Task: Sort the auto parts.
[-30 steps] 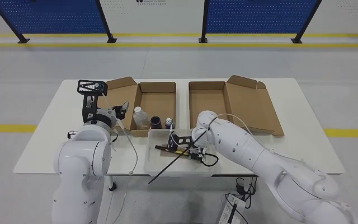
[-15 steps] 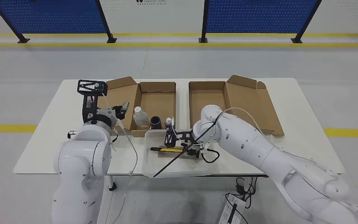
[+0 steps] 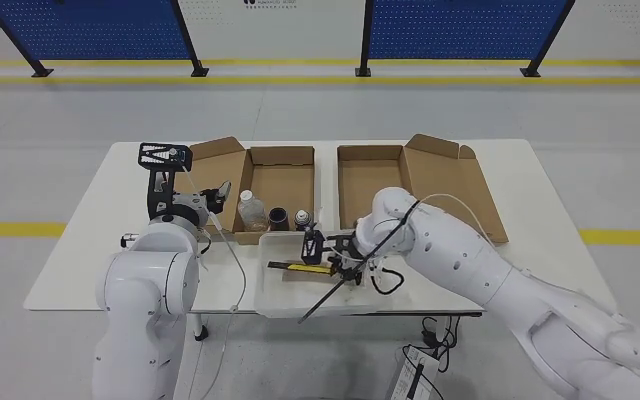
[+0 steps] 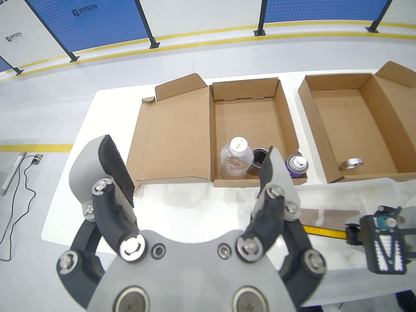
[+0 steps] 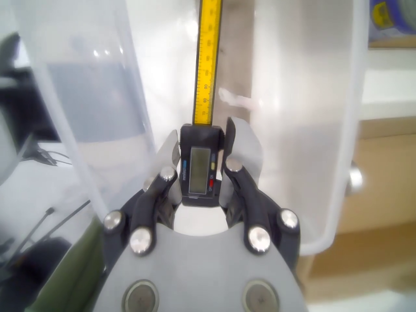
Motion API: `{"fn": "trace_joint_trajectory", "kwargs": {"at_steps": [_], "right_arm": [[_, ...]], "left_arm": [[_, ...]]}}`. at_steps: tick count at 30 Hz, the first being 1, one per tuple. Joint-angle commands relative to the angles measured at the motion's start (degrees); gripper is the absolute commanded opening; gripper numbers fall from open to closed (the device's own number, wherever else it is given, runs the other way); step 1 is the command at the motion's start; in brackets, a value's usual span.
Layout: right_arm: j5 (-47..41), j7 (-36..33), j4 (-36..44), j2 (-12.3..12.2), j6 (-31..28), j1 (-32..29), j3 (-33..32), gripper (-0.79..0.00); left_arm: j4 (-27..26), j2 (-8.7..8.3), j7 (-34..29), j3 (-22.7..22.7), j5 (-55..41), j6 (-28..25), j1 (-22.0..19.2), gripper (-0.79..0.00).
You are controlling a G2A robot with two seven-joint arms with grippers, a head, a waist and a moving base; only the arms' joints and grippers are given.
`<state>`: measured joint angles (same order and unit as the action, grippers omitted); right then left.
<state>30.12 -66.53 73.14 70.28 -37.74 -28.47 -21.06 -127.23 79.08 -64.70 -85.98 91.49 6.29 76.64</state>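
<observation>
**Top view.** The clear bin point(image 3: 270, 296) sat at the 6 o'clock edge of the table point(image 3: 560, 250). The left box point(image 3: 281, 160) lay at 11 o'clock from the bin and the right box point(image 3: 372, 160) at 1 o'clock. The right gripper point(image 3: 318, 250) was over the bin, with the caliper point(image 3: 296, 267) pointing from it toward 9 o'clock. The left gripper point(image 3: 165, 152) stood at 10 o'clock from the bin, well apart from all parts.

**Left wrist view.** The left gripper point(image 4: 188, 147) had its jaws spread wide and held nothing. The left box point(image 4: 245, 92) contained a bottle point(image 4: 236, 160), a dark ring point(image 4: 259, 159) and a spray can point(image 4: 296, 163), standing together against its near wall. The right box point(image 4: 338, 85) contained one metal ring point(image 4: 351, 163).

**Right wrist view.** The right gripper point(image 5: 201, 137) was clamped on the display head of the caliper point(image 5: 206, 50), inside the walls of the bin point(image 5: 344, 98). A grey strip point(image 5: 239, 33) lay on the bin floor just beside the caliper's scale. Whether the caliper was clear of the floor could not be determined.

**Progress.** Four parts were boxed. The caliper was gripped but not yet delivered, and the grey strip, if it counts as a part, remained. The sort was judged to be in its late stage.
</observation>
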Motion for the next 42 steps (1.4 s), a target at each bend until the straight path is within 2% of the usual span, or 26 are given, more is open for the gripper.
{"fn": "trace_joint_trajectory", "kwargs": {"at_steps": [1, 12, 25, 36, 42], "right_arm": [[-1.1, 0.8, 0.5, -0.8, -0.8, -0.3, -0.7, -0.785], [-8.8, 7.8, 0.9, -5.9, -7.8, -0.8, -2.1, -0.785], [-15.7, 14.4, 0.6, -10.5, -14.4, 0.8, -1.0, -0.785], [-20.9, 20.3, -1.7, -12.9, -20.3, 2.4, 0.8, -0.785], [-23.5, 20.3, -1.5, -13.3, -20.3, 3.4, 2.0, -0.785]], "left_arm": [[0.0, 0.00, 0.0, 0.0, 0.0, 0.0, 0.0, 0.000], [0.0, 0.00, 0.0, 0.0, 0.0, 0.0, 0.0, 0.000], [0.0, 0.00, 0.0, 0.0, 0.0, 0.0, 0.0, 0.000], [0.0, 0.00, 0.0, 0.0, 0.0, 0.0, 0.0, 0.000], [0.0, 0.00, 0.0, 0.0, 0.0, 0.0, 0.0, 0.000]]}}
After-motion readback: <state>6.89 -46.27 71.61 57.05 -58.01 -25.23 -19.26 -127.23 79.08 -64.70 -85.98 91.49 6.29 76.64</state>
